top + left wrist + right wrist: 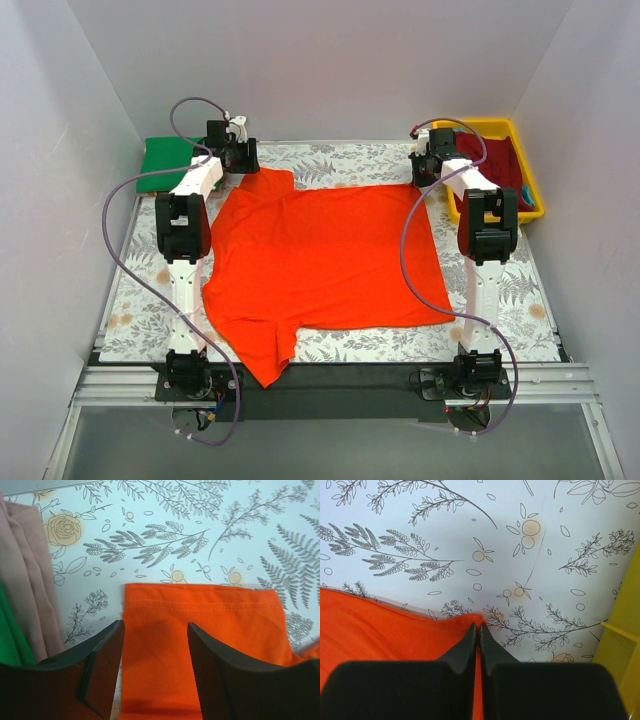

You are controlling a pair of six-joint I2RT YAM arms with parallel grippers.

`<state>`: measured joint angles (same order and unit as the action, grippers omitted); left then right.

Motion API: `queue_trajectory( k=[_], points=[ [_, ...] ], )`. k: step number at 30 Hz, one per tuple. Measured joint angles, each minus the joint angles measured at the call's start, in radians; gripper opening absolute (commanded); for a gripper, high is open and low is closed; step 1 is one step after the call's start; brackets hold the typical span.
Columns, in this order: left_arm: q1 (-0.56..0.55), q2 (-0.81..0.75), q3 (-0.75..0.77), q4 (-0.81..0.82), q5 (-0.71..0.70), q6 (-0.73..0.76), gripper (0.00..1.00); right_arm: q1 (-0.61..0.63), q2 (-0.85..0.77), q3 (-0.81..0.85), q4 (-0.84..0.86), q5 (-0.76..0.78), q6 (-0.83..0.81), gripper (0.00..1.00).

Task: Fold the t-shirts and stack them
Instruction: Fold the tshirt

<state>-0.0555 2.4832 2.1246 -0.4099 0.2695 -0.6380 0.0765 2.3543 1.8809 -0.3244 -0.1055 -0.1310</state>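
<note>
Fern-print tablecloth (350, 160): left claw (155, 625) apart over orange-red t-shirt (320, 260) sleeve; right claw (477, 626) pinched on its corner.

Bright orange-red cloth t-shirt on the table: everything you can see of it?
The orange-red t-shirt, plain soft cloth, lies spread flat on the fern-print table, sleeves on the left side, hem on the right. Its near sleeve overhangs the table's black front edge. The left gripper stands open over the far sleeve's stitched hem; the right gripper is shut on the far hem corner.
</note>
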Motion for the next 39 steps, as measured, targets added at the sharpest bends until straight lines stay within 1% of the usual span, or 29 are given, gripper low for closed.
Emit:
queue_trajectory(
  k=[5, 9, 12, 13, 19, 20, 24, 31, 35, 39],
  points=[
    [0.0, 0.065, 0.071, 0.008, -0.037, 0.014, 0.53, -0.005, 0.0, -0.006, 0.011, -0.022, 0.0, 0.01],
    [-0.004, 0.104, 0.093, 0.03, -0.064, 0.032, 0.52, -0.006, 0.0, -0.012, 0.02, -0.039, -0.001, 0.01],
    [-0.008, 0.118, 0.108, 0.043, -0.082, 0.047, 0.47, -0.008, 0.0, -0.013, 0.021, -0.049, -0.003, 0.01],
    [-0.009, 0.121, 0.111, 0.048, -0.085, 0.051, 0.42, -0.008, 0.0, -0.013, 0.021, -0.051, -0.005, 0.01],
    [-0.012, 0.13, 0.117, 0.066, -0.066, 0.053, 0.25, -0.01, 0.0, -0.013, 0.021, -0.061, -0.01, 0.01],
    [-0.012, 0.13, 0.117, 0.066, -0.056, 0.05, 0.18, -0.01, 0.0, -0.013, 0.022, -0.063, -0.011, 0.01],
    [-0.013, 0.13, 0.117, 0.067, -0.032, 0.042, 0.0, -0.012, 0.0, -0.013, 0.021, -0.072, -0.015, 0.01],
    [-0.014, 0.111, 0.088, 0.091, -0.015, 0.042, 0.0, -0.012, -0.002, -0.013, 0.019, -0.094, -0.025, 0.01],
    [-0.014, 0.039, 0.0, 0.11, -0.005, 0.05, 0.0, -0.012, -0.011, -0.023, 0.005, -0.111, -0.026, 0.01],
    [-0.013, -0.088, -0.11, 0.132, 0.015, 0.058, 0.0, -0.015, -0.033, -0.037, -0.017, -0.127, -0.026, 0.01]
  ],
)
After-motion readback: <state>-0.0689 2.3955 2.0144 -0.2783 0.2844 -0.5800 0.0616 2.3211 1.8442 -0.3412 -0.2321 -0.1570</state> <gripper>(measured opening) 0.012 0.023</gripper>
